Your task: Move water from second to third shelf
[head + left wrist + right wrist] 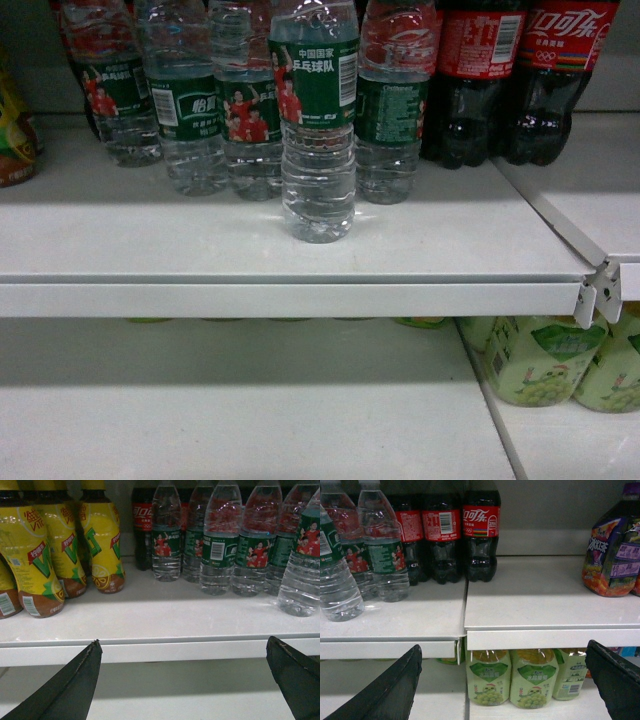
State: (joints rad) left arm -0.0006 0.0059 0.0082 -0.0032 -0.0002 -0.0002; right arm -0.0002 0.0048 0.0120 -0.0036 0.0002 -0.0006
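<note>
One water bottle [318, 130], clear and ribbed with a dark green label, stands upright on the white shelf [300, 298], ahead of a row of like bottles [190, 110]. The same bottle shows at the far right of the left wrist view [302, 570] and the far left of the right wrist view [335, 580]. My left gripper [183, 642] is open and holds nothing, level with the shelf's front edge and left of the bottle. My right gripper [504, 646] is open too, with nothing in it, to the bottle's right. Neither gripper shows in the head view.
Dark cola bottles [490, 80] with red labels stand right of the water. Yellow lemon tea bottles [65, 540] stand to its left. Light green grape drink bottles [512, 677] sit on the shelf below [250, 420]. A purple bottle [615, 555] is at the far right.
</note>
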